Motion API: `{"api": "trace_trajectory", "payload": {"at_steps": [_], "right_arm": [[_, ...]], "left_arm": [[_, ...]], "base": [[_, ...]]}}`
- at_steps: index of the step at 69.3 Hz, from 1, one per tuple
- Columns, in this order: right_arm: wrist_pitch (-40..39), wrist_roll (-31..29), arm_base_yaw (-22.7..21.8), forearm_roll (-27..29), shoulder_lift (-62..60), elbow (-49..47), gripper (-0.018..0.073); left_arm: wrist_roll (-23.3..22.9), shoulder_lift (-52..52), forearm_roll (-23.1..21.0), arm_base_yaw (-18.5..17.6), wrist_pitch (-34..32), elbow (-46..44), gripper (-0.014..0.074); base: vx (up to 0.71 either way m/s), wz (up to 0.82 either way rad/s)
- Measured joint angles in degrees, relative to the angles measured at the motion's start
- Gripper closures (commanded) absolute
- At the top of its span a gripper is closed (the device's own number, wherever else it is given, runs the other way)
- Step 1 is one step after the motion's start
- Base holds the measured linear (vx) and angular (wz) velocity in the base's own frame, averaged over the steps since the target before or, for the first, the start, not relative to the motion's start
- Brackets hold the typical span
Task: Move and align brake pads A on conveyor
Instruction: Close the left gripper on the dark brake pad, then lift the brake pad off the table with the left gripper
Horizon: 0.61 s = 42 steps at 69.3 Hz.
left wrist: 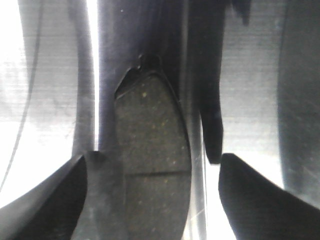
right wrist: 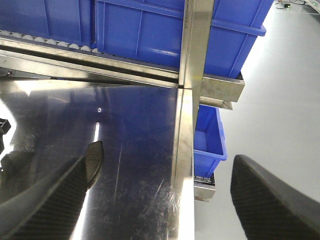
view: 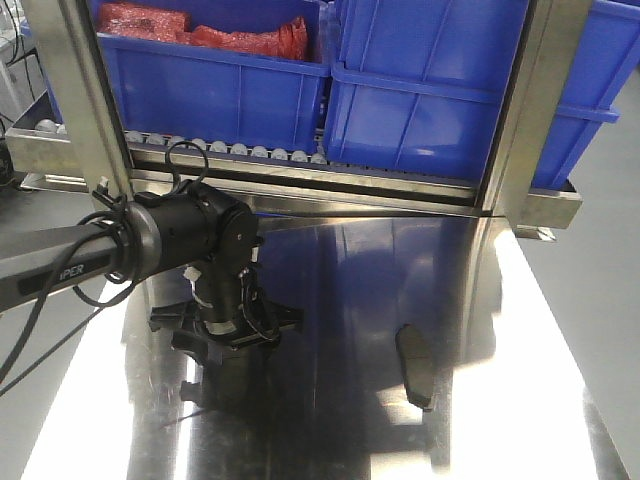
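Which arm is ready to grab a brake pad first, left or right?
Left. The left gripper hangs open over a brake pad, a finger on each side. The right gripper is open too, but the other pad lies off to its side.

Left gripper (view: 226,348): pointing down, low over steel tabletop (view: 340,300)
Brake pad (view: 416,366): flat on tabletop, apart, right of gripper
Blue bins (view: 430,90): behind, on rollers (view: 240,150)
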Motion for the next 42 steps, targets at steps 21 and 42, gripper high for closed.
{"api": "trace_trajectory", "payload": {"at_steps": [21, 42], "right_arm": [[0.0, 0.0, 0.0, 0.0, 0.0, 0.0, -0.0003], [0.0, 0.0, 0.0, -0.3, 0.0, 0.0, -0.0003]], "left_arm": [[-0.9, 1.2, -0.3, -0.3, -1.5, -0.4, 0.008], [-1.0, 1.3, -0.3, -0.5, -2.6, -0.4, 0.0255]], "base": [[0.0, 0.0], [0.0, 0.0]]}}
